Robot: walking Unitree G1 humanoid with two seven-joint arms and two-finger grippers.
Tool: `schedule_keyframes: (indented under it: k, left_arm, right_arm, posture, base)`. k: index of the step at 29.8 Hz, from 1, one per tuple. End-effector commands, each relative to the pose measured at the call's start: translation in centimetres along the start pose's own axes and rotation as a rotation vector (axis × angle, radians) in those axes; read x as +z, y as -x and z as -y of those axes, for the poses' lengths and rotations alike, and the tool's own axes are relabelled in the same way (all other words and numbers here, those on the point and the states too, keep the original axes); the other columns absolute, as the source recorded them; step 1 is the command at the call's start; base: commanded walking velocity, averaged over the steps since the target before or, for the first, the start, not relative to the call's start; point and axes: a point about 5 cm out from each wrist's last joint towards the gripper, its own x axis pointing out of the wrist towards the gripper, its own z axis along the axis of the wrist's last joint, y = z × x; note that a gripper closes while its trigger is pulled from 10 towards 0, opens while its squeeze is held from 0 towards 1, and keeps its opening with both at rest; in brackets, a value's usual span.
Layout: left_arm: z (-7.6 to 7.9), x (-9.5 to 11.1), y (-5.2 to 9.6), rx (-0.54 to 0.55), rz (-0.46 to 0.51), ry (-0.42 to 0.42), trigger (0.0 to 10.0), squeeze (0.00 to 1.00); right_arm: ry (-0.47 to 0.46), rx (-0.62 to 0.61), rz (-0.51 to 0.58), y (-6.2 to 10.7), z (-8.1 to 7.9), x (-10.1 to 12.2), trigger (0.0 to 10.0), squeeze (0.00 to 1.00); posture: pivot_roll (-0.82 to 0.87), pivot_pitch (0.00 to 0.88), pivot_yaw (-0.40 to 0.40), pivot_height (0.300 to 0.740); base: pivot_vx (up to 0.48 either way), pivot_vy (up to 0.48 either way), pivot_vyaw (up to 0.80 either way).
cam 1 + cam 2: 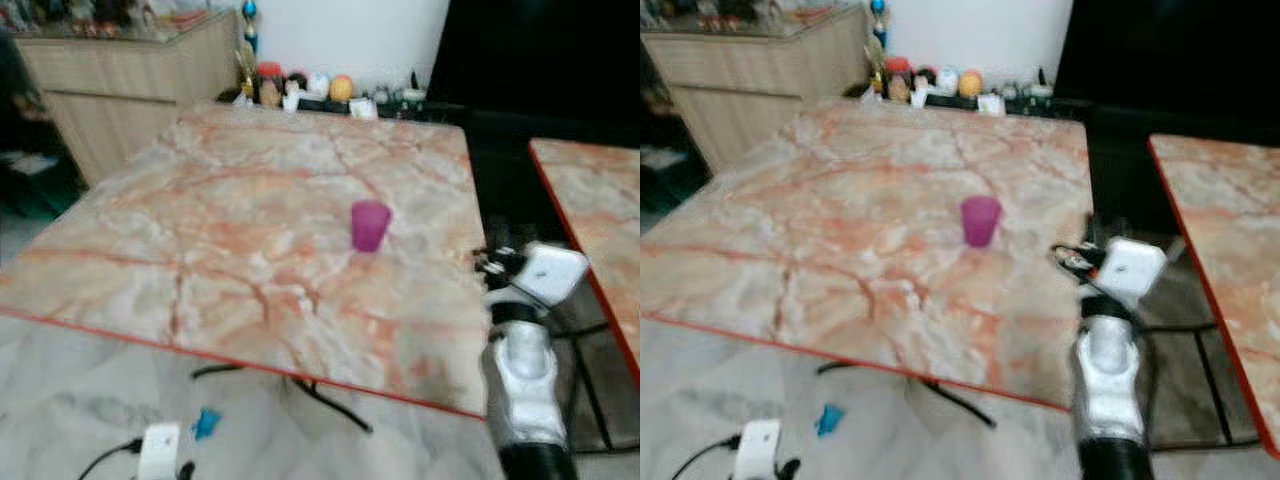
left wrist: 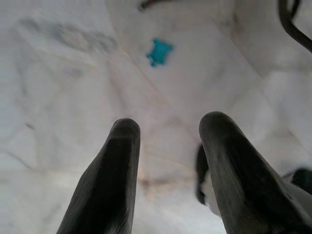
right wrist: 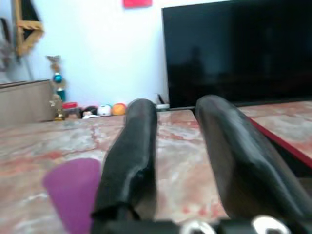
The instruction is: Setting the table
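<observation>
Purple cup (image 1: 369,225) stood upright mid-desk (image 1: 200,240). My right claw (image 3: 170,161) hovered near the desk's edge, open, empty. Judged: square the fingers around the cup before closing.

A small translucent purple plastic cup (image 1: 980,220) stands upright near the middle of a square table with a pink-and-cream marble top edged in red (image 1: 840,250), with a second table of the same marble (image 1: 1230,240) off to the right across a gap. The robot's silver right arm with its white wrist block (image 1: 1110,330) rises beside the first table's right edge, its fingers too blurred to read. Behind stand a pale wooden cabinet (image 1: 760,80), a row of small colourful figurines (image 1: 940,85) along the wall and a large black screen (image 1: 1170,50), and the robot's white left wrist block hangs above the pale marble floor (image 1: 700,380), where a small blue toy turtle lies.
</observation>
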Motion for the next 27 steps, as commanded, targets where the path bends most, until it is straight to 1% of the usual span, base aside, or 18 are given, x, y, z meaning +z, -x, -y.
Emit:
schedule_keyframes:
  k: [1, 7, 8, 11, 13, 18, 20, 27]
  left_arm:
    - [0.5, -0.3, 0.0, -0.007, -0.011, 0.001, 10.0, 0.0]
    - [0.5, -0.3, 0.0, -0.006, -0.008, -0.001, 10.0, 0.0]
    - [0.5, -0.3, 0.0, -0.007, -0.006, 0.001, 10.0, 0.0]
    - [0.5, -0.4, 0.1, -0.009, -0.009, -0.001, 10.0, 0.0]
    - [0.5, -0.5, 0.1, -0.012, -0.013, -0.011, 10.0, 0.0]
    - [0.5, -0.4, 0.1, -0.011, -0.013, -0.023, 10.0, 0.0]
    - [0.5, -0.4, 0.1, -0.01, -0.011, -0.034, 10.0, 0.0]
    - [0.5, -0.2, 0.0, -0.008, -0.008, -0.042, 10.0, 0.0]
  right_arm:
    - [0.008, -0.035, 0.003, -0.1, 1.0, 0.1, 10.0, 0.0]
    - [0.014, -0.058, -0.006, 0.2, 1.5, -0.1, 10.0, 0.0]
    - [0.035, -0.063, -0.008, 0.3, 1.9, -0.1, 10.0, 0.0]
    - [0.054, -0.098, -0.005, 0.4, 3.3, 0.1, 10.0, 0.0]
    - [0.063, -0.097, 0.0, 0.3, 3.6, 0.2, 10.0, 0.0]
    - [0.066, -0.095, 0.003, 0.3, 3.6, 0.3, 10.0, 0.0]
    - [0.064, -0.092, 0.0, 0.3, 3.3, 0.2, 10.0, 0.0]
    - [0.059, -0.092, -0.002, 0.2, 3.2, 0.2, 10.0, 0.0]
  posture:
    - [0.03, 0.0, -0.015, 0.74]
    - [0.03, 0.0, -0.018, 0.74]
    - [0.03, 0.0, -0.018, 0.74]
    - [0.03, 0.0, -0.016, 0.74]
    - [0.02, 0.0, -0.016, 0.74]
    - [0.02, 0.0, -0.017, 0.74]
    - [0.02, 0.0, -0.017, 0.74]
    - [0.02, 0.0, -0.015, 0.74]
  base:
    - [0.0, 0.0, 0.0]
    - [0.0, 0.0, 0.0]
    - [0.0, 0.0, 0.0]
    - [0.0, 0.0, 0.0]
    - [0.0, 0.0, 0.0]
    - [0.0, 0.0, 0.0]
    - [0.0, -0.251, 0.0]
    - [0.0, -0.259, 0.0]
